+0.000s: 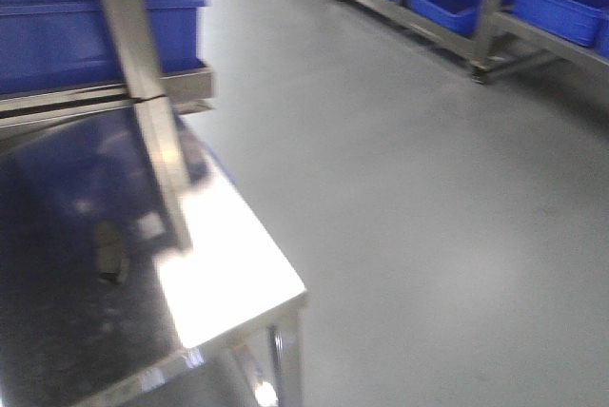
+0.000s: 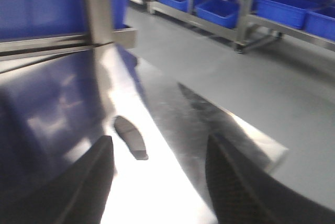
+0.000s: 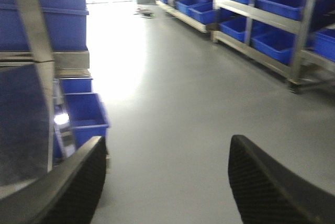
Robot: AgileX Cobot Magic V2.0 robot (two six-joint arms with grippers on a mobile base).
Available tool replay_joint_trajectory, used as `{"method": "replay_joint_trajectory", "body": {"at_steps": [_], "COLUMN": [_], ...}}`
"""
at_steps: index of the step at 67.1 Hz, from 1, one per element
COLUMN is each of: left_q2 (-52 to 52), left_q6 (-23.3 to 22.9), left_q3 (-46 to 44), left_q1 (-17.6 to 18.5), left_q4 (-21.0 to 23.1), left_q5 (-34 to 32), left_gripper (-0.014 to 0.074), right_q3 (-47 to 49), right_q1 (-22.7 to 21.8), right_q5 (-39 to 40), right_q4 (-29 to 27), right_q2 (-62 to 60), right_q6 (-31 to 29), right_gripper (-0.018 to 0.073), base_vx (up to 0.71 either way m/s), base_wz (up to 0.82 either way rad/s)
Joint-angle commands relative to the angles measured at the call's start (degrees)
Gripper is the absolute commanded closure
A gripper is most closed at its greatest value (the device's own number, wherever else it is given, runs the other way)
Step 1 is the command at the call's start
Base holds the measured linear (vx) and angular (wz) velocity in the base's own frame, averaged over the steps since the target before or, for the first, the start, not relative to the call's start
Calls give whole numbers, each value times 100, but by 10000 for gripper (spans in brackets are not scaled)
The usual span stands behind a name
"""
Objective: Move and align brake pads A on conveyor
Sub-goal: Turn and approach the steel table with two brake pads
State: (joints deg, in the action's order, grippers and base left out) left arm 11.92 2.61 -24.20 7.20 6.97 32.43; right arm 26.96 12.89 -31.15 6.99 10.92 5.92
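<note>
Left gripper [image 2: 159, 139]: fingers spread wide, holding nothing. One brake pad [image 2: 131, 137] lies flat on the shiny steel tabletop [image 2: 157, 192], just beyond the fingertips and clear of both. Right gripper [image 3: 167, 140]: fingers likewise wide apart and empty, above the grey floor [image 3: 172, 77] off the table's side. Farther off, blue bins [image 3: 269, 43] sit on metal racks [image 3: 301, 41]. All views blurred.

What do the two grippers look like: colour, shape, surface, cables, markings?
Left gripper: two broad black fingers with rounded tips and a fine cross-hatched texture. Right gripper: matching black, rounded, textured fingers. No cables or markings show in these views.
</note>
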Motion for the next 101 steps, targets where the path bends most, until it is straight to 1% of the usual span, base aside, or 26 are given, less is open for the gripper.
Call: {"method": "replay_joint_trajectory", "body": {"at_steps": [1, 28, 52, 68, 101], "left_q2": [73, 73, 73, 73, 73], "left_q6": [-18, -18, -18, -18, -18], "left_q3": [-125, -125, -125, -125, -125], "left_q1": [21, 21, 21, 21, 21], "left_q4": [67, 67, 67, 67, 67], "left_q5": [-413, -413, -413, -413, -413], "left_gripper": [224, 224, 224, 224, 224], "right_q3": [134, 134, 134, 134, 134], "right_q1": [-26, -26, -26, -26, -26], "right_q5": [447, 447, 447, 447, 447], "right_q4": [45, 45, 45, 45, 45], "right_q2": [83, 83, 83, 83, 83], "right_q6": [-24, -24, -24, -24, -24], "right_gripper": [75, 75, 75, 75, 75], "base_vx": [21, 19, 13, 6, 0], "base_wz": [81, 74, 51, 22, 0]}}
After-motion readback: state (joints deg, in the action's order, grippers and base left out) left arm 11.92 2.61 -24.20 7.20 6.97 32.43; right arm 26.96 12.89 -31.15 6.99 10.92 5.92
